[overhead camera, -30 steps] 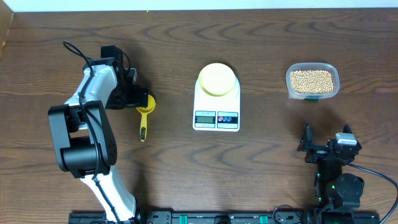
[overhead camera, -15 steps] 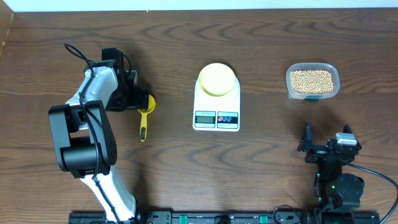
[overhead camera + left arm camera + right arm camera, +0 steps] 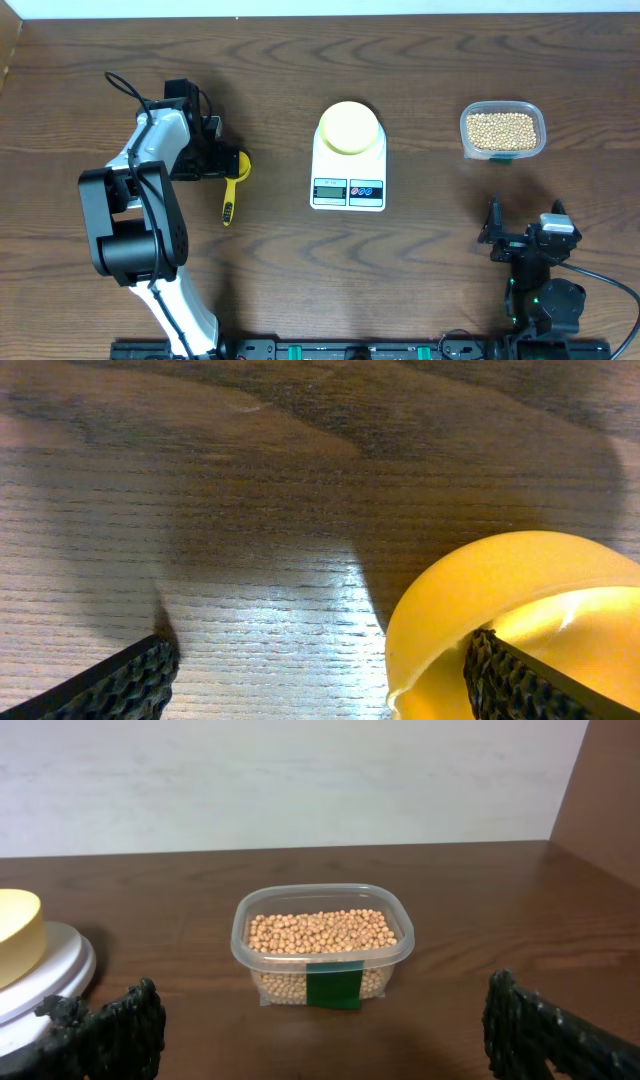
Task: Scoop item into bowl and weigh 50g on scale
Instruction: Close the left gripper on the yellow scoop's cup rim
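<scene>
The clear plastic tub [image 3: 503, 151], rounded-rectangular with a rolled rim and a green label [image 3: 333, 988] on its front wall, stands at the right rear of the table [image 3: 420, 60] and is filled nearly to the rim with the item [image 3: 502, 129], small round tan-beige beans with a smooth matte skin. The bowl [image 3: 349, 127], small, round and pale yellow, sits on the platform of the scale [image 3: 348, 172] at table centre; from overhead its interior shows only plain pale yellow. The scale is a white rounded-rectangular body with a grey display and two round buttons on its front edge. A yellow scoop [image 3: 231, 195], glossy plastic with a round cup and a long handle, lies on the table left of the scale, well apart from it. The left gripper [image 3: 228, 160] is released, jaws spread wide at the scoop cup: in the left wrist view one ribbed black fingertip [image 3: 520, 680] sits inside the cup and the other on the bare wood outside it. The right gripper [image 3: 525, 225] is also released, holding nothing, at the front right, facing the tub. The table is dark brown with pronounced wood grain.
</scene>
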